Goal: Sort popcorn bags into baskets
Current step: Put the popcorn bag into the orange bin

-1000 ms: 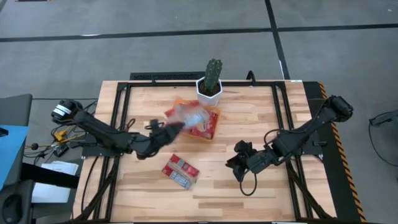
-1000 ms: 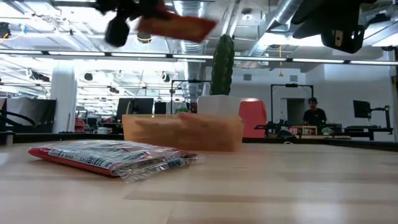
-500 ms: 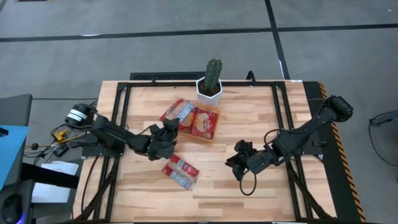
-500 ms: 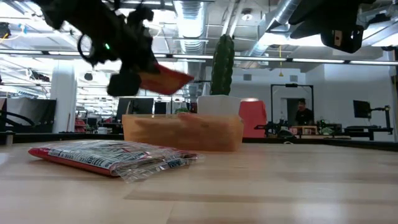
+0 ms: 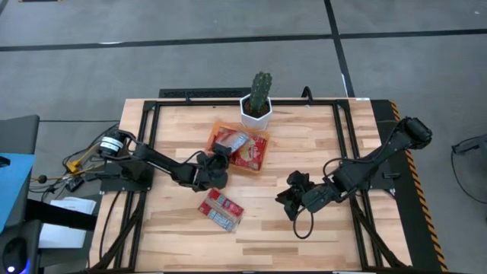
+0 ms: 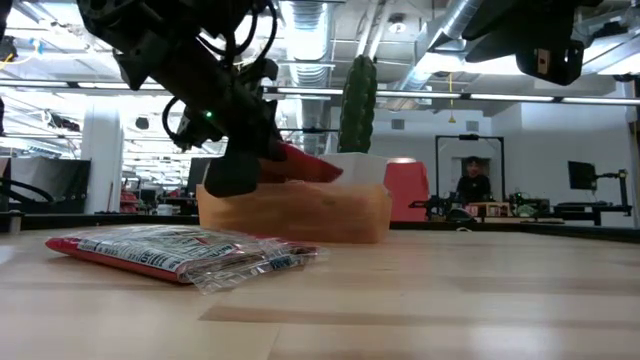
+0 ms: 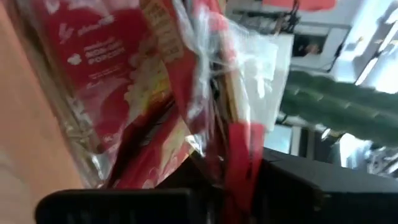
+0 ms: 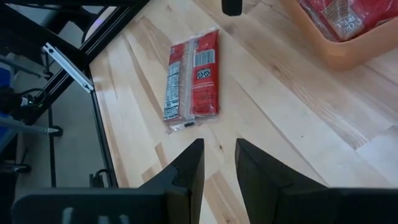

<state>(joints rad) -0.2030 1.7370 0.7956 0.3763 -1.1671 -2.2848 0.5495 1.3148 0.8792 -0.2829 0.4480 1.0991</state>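
My left gripper [image 5: 215, 164] is at the orange tray's [image 5: 264, 161] left end, shut on a red popcorn packet [image 5: 232, 142] that reaches over the tray. In the low view this packet [image 6: 305, 166] slants just above the tray's rim [image 6: 300, 190]. More red packets [image 7: 102, 59] lie in the tray. Another packet [image 5: 221, 208] lies flat on the table near the front [image 6: 180, 250]. My right gripper [image 5: 292, 199] hovers open at the table's right, facing that packet [image 8: 194, 78]. My left gripper pinches the packet by its end nearest the table's left, where crumpled red and clear film [image 7: 239, 158] runs between the two fingers. The fingers come from the table's left, slanting down. The packet is tilted, with its free end [image 6: 328, 172] over the tray.
A white pot with a cactus [image 5: 259, 103] stands right behind the tray [image 6: 358, 100]. Black frame rails run along the table's left [image 5: 148, 144] and right [image 5: 346, 144] sides. Bare wood lies between the flat packet and my right gripper.
My left gripper has come down from high above the table and moved right toward the tray, carrying the packet with it. The packet has dropped from about the height of the cactus top to just over the tray's rim, tilted down into it.
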